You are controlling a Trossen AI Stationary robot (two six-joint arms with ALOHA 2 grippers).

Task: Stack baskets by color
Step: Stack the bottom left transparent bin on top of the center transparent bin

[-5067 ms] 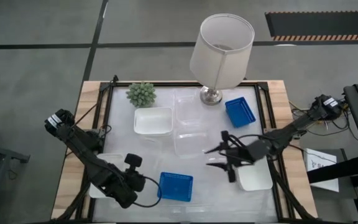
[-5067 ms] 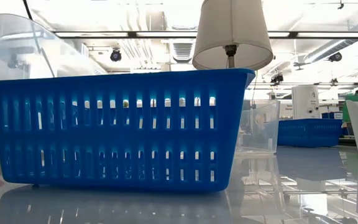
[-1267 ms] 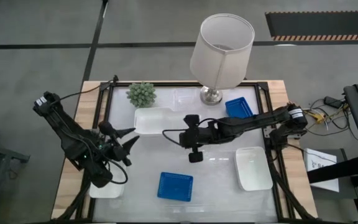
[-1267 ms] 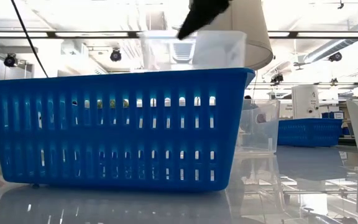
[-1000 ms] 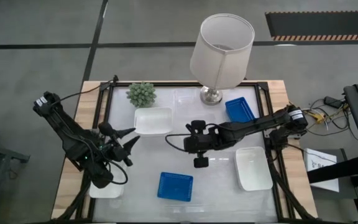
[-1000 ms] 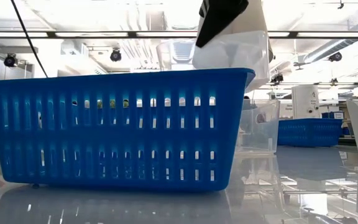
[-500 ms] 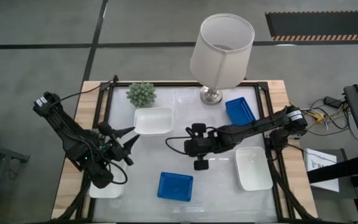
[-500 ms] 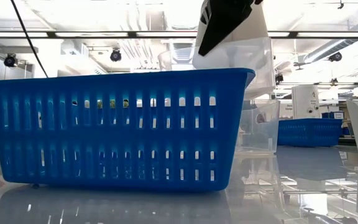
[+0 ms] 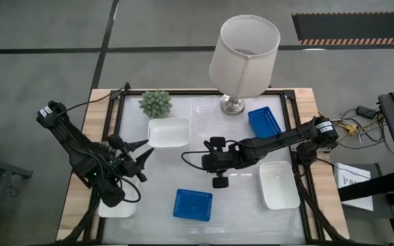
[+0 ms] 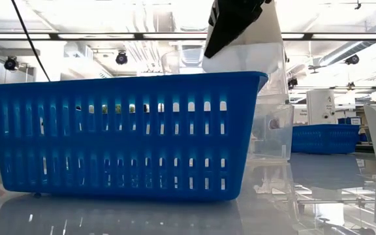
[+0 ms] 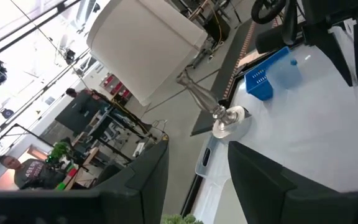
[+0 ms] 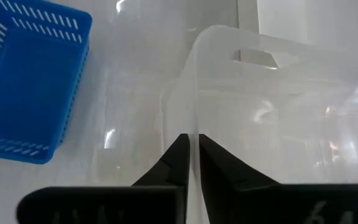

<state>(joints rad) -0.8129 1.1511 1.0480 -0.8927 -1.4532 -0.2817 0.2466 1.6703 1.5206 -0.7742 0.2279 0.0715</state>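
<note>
R pincer point(image 12: 191, 144) sits over the desk point(image 9: 238, 205) centre, clenched on the thin wall of a clear basket point(image 12: 272, 106); in the wrist view the two dark tips pinch that rim w/ only the plastic between them. In the high view the R pincer point(image 9: 195, 159) is near the middle, the clear basket hardly visible against the glossy top. L pincer point(image 9: 141, 152) hovers at the desk's L side, just beside the white basket point(image 9: 169, 132), released, fingers spread, grasping nothing. Other baskets: blue basket point(image 9: 193, 204) at the front centre, apart from both arms; 2nd blue basket point(image 9: 264, 122) at the back R beside the lamp point(image 9: 243, 48) base; another white basket point(image 9: 279, 184) at front R; a further white one point(image 9: 115, 208) at the front L edge, partly under the L arm. Small green plant point(image 9: 155, 103) at back L. Low view: front blue basket point(image 10: 123, 134) fills the frame, w/ the clear basket point(image 10: 269, 124) behind it.
</note>
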